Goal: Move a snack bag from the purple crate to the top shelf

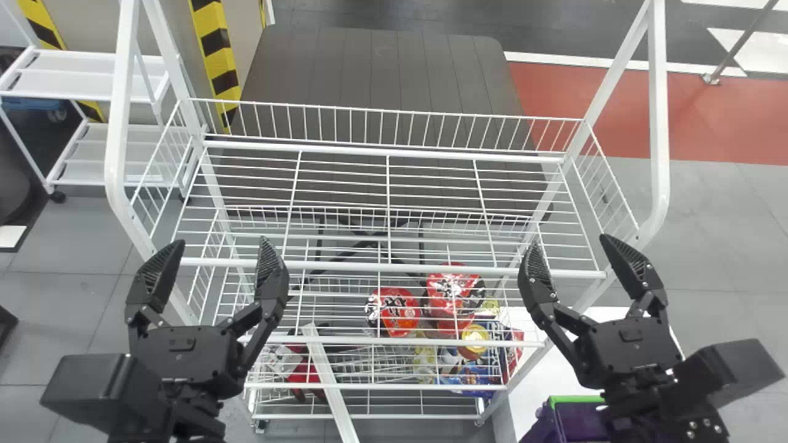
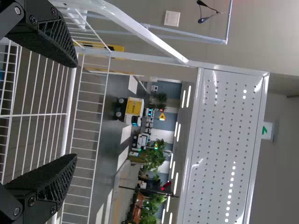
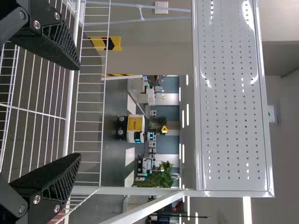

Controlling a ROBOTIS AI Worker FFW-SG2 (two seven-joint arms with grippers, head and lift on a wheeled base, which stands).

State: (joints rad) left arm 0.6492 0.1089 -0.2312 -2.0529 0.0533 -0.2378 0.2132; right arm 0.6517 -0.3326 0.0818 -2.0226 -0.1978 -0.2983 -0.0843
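"Grey tiled floor (image 1: 726,246) is extending around the white wire rack (image 1: 659,123). How are the hands standing?"

"Released, both. The black two-fingered left gripper (image 1: 221,240) is hanging near the rack's left front, fingers spreading apart and holding nothing. The matching right gripper (image 1: 568,240) is hanging near the right front, equally unladen."

"And further out?"

"The white wire top shelf (image 1: 394,267) is spanning the rack. Glossy red packages (image 1: 394,311) are lying lower down, right of centre."

"Where is the snack bag lying?"

"I cannot tell. The purple crate with a green rim (image 1: 572,399) is sitting low on the right, its inside largely hidden."
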